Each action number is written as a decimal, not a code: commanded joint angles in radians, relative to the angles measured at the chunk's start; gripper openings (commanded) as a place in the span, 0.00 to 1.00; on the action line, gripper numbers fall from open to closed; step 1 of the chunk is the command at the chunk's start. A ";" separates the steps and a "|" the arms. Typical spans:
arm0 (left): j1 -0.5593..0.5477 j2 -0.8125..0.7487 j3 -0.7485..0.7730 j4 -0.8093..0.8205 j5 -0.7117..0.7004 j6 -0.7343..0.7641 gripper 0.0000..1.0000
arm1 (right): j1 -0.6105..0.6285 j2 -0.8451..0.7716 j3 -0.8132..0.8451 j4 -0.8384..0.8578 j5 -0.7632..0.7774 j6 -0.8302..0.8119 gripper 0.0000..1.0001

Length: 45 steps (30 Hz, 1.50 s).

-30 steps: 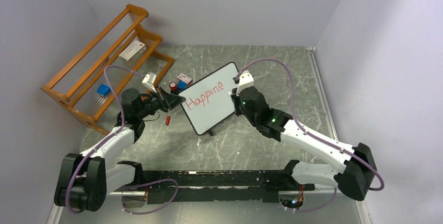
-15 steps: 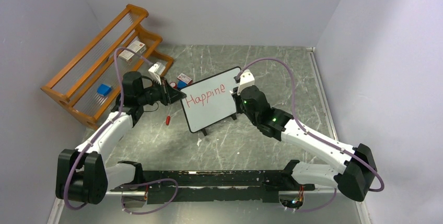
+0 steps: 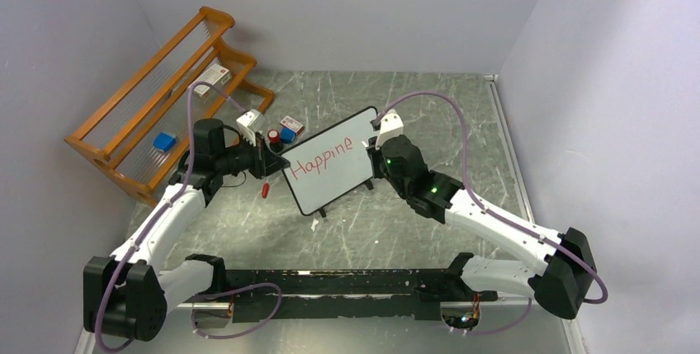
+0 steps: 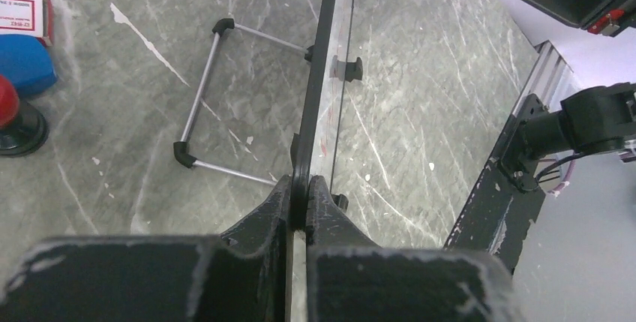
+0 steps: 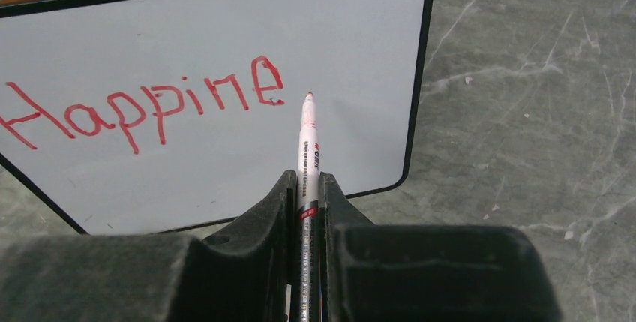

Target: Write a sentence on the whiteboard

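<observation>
Grey marbled tabletop (image 3: 371, 238), pale walls on three sides.

- whiteboard (image 3: 330, 164) sits near table centre, between the two arms, turned at an angle so its top edge runs up toward the far right. Its face leans toward the right arm.
- sentence (image 3: 322, 156) is incomplete. Red lettering reads "Happine", a single line slanting up to the right across the upper half of the board. The rest of the face is blank.
- left gripper (image 3: 276, 160): fingers pressed onto the board's left edge, pinching the black frame. The left wrist view shows the frame edge-on between the two pads.
- wire stand (image 4: 202, 104) behind the board has black-tipped feet down on the table.
- right gripper (image 3: 373, 156): at the board's right side, fingers clamped on a red marker (image 5: 307, 142), barrel pointing at the board face.
- marker tip is just right of the last "e" and slightly below it. Can't tell whether it touches the surface.

Around it:
- red cap (image 3: 265, 190) lies on the table just left of the board's lower corner.
- red round item (image 3: 272, 135), blue item (image 3: 287, 134) and small red-and-white box (image 3: 291, 123) are clustered behind the board's upper left.
- wooden rack (image 3: 157, 98) stands at far left, well apart, with a white box (image 3: 209, 78) and a blue block (image 3: 164, 141) on its shelves.
- black rail (image 3: 347, 284) runs along the near edge between the arm bases.
</observation>
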 commanded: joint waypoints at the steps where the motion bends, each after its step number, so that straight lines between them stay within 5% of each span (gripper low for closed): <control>1: -0.002 -0.024 -0.028 -0.106 -0.146 0.111 0.05 | -0.008 -0.003 -0.011 0.030 -0.010 -0.007 0.00; 45: -0.002 0.059 0.051 -0.207 -0.098 0.208 0.05 | -0.009 0.156 0.030 0.176 0.047 -0.053 0.00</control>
